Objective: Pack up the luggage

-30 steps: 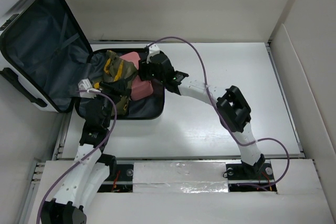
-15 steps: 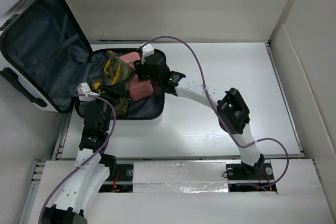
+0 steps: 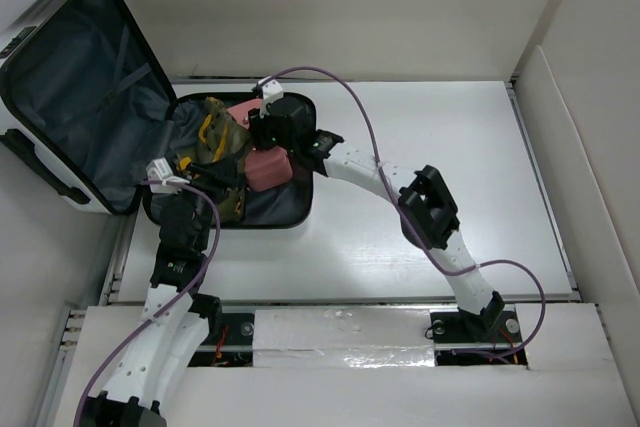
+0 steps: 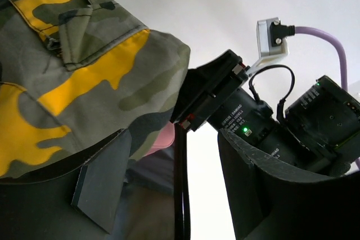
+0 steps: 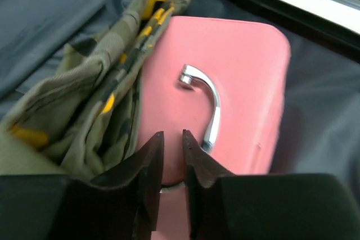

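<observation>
At the far left of the bench (image 3: 420,227) the luggage (image 3: 70,77) lies open. Its lid is tipped up and back towards the left wall, with the dark lining and a strap facing the camera. Its lower half rests flat on the bench just to the right.

The left arm (image 3: 178,252) reaches up from the near edge to the near-left rim of that lower half. In the left wrist view the left jaws stand wide apart, with the two dark fingers (image 4: 104,186) well separated and nothing gripped between them. A camouflage garment (image 4: 73,66) (olive green with yellow patches) hangs just above one finger.

From above, the same garment lies bunched in the left part of the open lower half. To its right, touching it, a small pink case (image 3: 268,169) also sits inside the luggage.

The right arm (image 3: 405,187) arches in from the near right and ends directly over the pink case. In the right wrist view the right jaws are drawn almost together, with only a thin slit between the fingertips (image 5: 151,155). The tips hover over the case's lid near its curved chrome handle (image 5: 209,108). I cannot see anything caught in the slit, nor tell whether the tips touch the lid. The garment's edge laps against the left side of the case, and dark lining surrounds both.
</observation>
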Controlling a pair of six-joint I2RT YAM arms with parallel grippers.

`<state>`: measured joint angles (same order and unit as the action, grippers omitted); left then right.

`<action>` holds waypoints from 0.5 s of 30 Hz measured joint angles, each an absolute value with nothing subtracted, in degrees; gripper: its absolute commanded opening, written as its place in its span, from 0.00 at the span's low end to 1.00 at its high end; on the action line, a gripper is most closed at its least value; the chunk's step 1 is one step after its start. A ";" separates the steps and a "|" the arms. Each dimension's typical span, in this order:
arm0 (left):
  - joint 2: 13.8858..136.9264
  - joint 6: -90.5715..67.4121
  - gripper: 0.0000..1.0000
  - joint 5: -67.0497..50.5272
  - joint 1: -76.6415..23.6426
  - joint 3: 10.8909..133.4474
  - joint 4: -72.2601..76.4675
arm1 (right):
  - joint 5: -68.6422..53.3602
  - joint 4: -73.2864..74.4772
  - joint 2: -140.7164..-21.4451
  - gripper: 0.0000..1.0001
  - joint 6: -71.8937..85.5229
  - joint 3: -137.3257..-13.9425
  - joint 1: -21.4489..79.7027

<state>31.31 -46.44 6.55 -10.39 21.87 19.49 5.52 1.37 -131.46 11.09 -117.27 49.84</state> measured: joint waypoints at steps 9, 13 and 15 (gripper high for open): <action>30.98 -46.72 0.60 6.57 -10.39 20.58 19.86 | 5.78 1.39 -132.55 0.43 12.93 -118.80 49.93; 30.28 -46.78 0.60 6.72 -10.39 20.58 20.18 | 6.61 -0.40 -131.02 0.38 12.64 -115.83 49.95; 30.28 -46.83 0.59 6.70 -10.39 20.58 20.56 | 7.25 -0.05 -130.23 0.37 12.01 -115.33 49.93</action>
<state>30.28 -46.83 6.70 -10.39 20.58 20.56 7.25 -0.05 -130.23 12.01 -115.33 49.93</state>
